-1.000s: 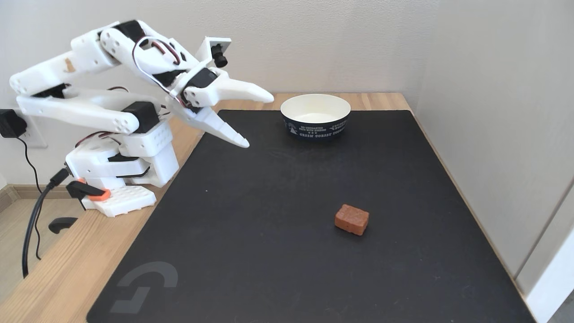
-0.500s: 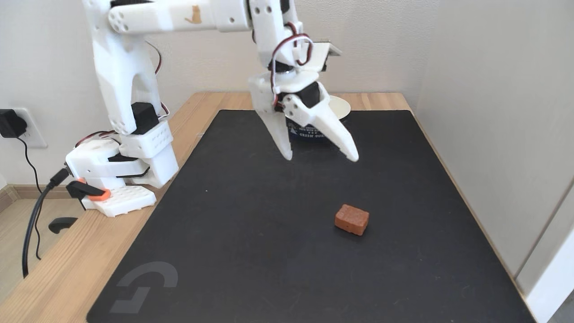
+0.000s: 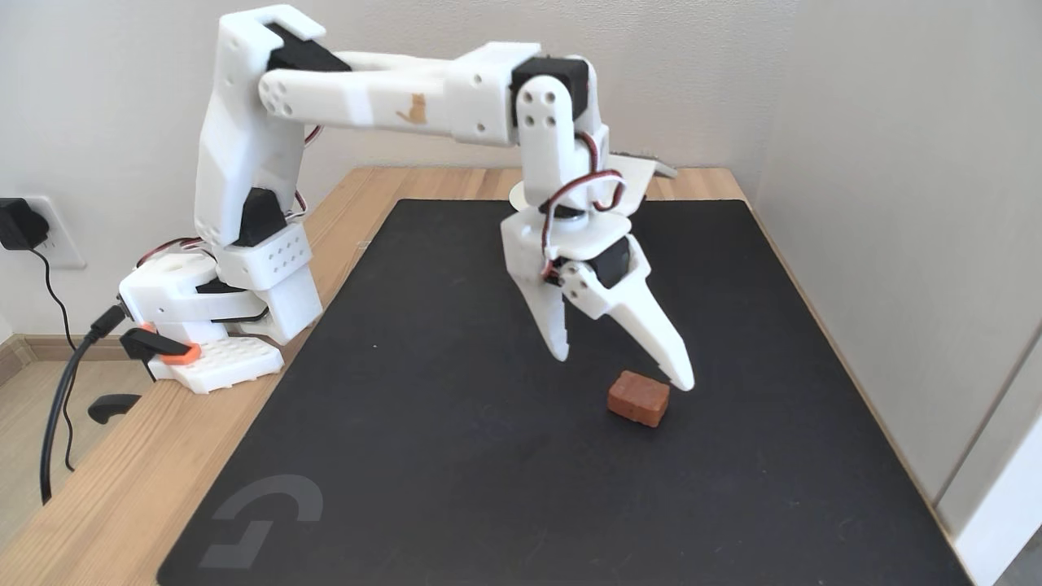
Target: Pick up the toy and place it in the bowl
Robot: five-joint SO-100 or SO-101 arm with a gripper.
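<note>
The wooden desk (image 3: 122, 488) carries a big black mat (image 3: 456, 456) that covers most of its top, and everything here is best placed against that mat. The white arm (image 3: 383, 106) rises from its base at the mat's left edge and reaches out over the mat's middle, its forearm bent straight down. The bowl (image 3: 516, 195) sits at the mat's far edge, almost wholly hidden behind the arm's wrist; just a sliver of white rim peeks out. The tool (image 3: 623, 370) hangs points-down over the mat's centre-right part, its two white fingers spread wide with nothing between them. The toy (image 3: 639, 398), a little reddish-brown block, lies flat on the mat just below and between those tips: the right-hand tip sits close over the toy's far right corner, though I can't tell if it touches. The left-hand tip hangs clear of the toy.
</note>
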